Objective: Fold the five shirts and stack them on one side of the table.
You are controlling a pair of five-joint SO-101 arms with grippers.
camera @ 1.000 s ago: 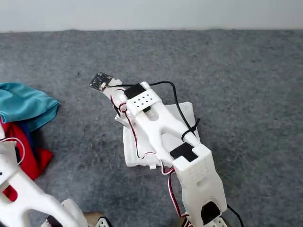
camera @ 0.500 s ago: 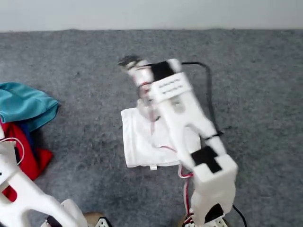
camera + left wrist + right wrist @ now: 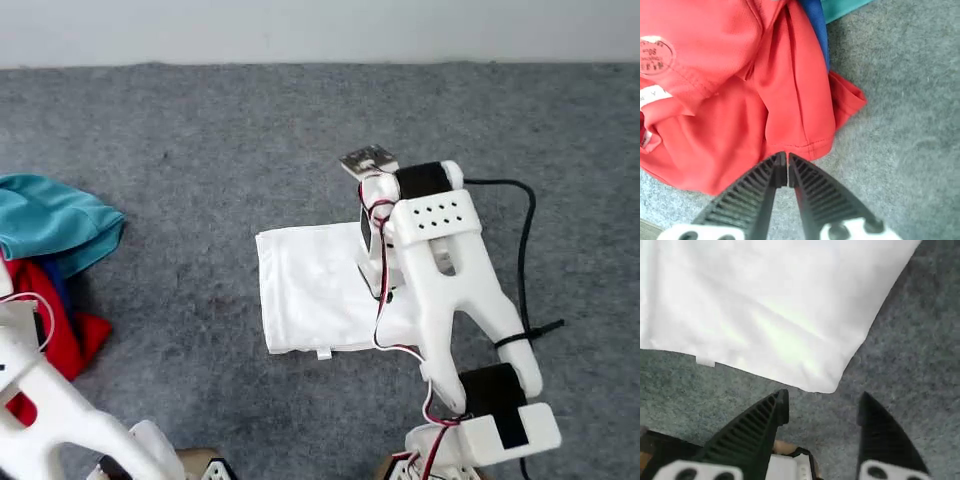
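While the folded white shirt (image 3: 310, 290) lies flat in the middle of the grey table (image 3: 200, 120), the right arm (image 3: 440, 260) stands over its right edge. The right gripper (image 3: 823, 399) hangs just off one corner of the white shirt, jaws wide apart and holding nothing. Well to the left of the white shirt, a teal shirt (image 3: 50, 220), a red shirt (image 3: 730, 100) and a blue shirt (image 3: 817, 30) lie heaped. The left gripper (image 3: 788, 162), jaws pressed together on nothing, hovers at the red shirt's hem.

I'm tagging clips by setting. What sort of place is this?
Probably a robot lab bench: the right arm and left arm over a grey felt-covered table, with a folded white shirt and red shirt.
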